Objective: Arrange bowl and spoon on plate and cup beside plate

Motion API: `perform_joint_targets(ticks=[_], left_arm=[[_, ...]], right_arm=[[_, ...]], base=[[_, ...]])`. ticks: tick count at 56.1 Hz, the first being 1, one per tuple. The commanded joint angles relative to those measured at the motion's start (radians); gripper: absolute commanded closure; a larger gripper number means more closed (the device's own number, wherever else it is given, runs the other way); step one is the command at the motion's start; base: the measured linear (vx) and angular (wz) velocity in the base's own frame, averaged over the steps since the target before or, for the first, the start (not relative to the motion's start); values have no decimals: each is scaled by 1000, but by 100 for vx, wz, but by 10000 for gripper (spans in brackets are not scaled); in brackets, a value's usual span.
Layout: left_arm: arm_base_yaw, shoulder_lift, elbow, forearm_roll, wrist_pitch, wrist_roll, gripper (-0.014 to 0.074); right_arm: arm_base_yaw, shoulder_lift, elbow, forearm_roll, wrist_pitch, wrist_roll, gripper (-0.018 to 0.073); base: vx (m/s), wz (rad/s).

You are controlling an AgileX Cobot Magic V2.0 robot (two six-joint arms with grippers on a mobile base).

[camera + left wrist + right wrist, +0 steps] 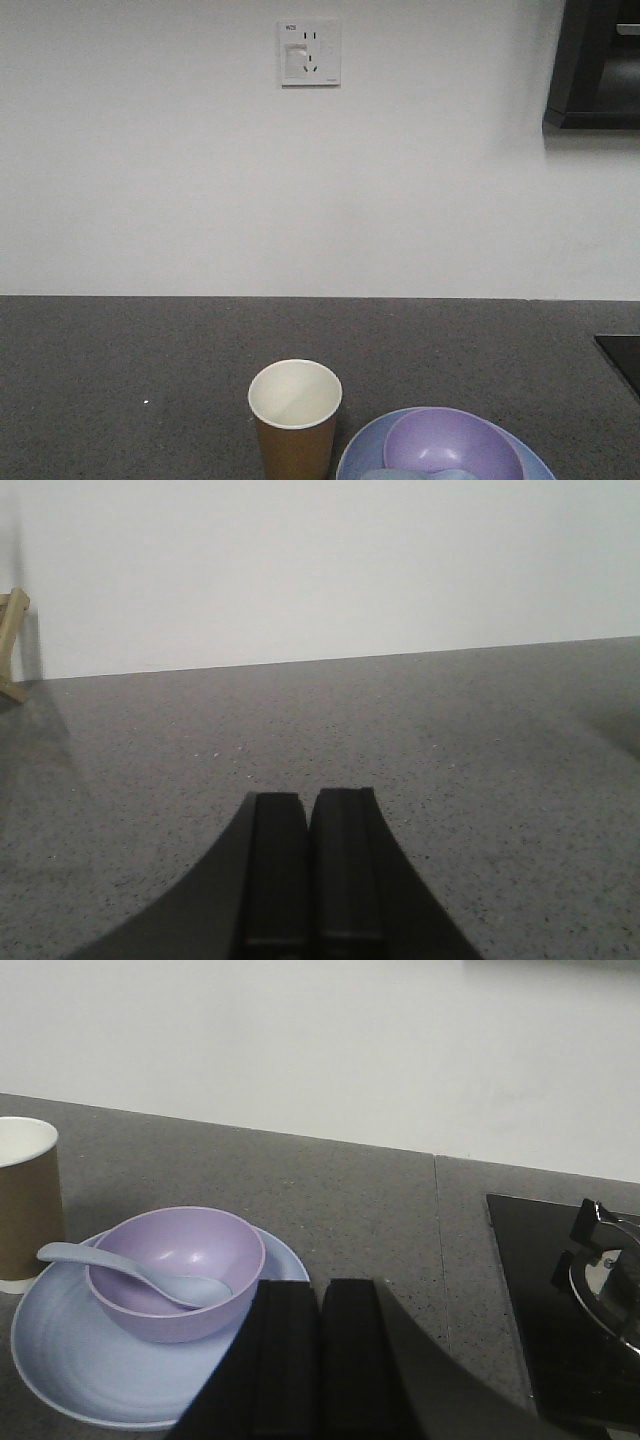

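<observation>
Your spoon (140,1272) lies in the bowl (176,1272), which sits on the plate (80,1360); the cup (28,1203) stands touching the plate's rim. Both your left claw (310,870) and right claw (320,1360) are closed, empty.

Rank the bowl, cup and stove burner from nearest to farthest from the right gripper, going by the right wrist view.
From the right gripper, fingers together:
1. bowl, just ahead-left, sitting on the plate with the spoon in it.
2. stove burner, off to the right.
3. cup, far left, beside the plate.
</observation>
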Motion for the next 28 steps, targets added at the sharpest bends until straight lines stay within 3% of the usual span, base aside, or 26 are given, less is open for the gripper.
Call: perform_joint_targets(ticks=[1, 9, 28], left_arm=[[2, -17, -24, 1, -82, 1, 603], [2, -17, -24, 1, -82, 1, 603], [2, -17, -24, 1, -82, 1, 603]], right_arm=[[-1, 13, -24, -3, -83, -8, 571], [-1, 13, 15, -5, -134, -9, 571], [-7, 11, 510, 19, -739, 84, 571]], base=[[0, 0], [0, 0], [0, 0]])
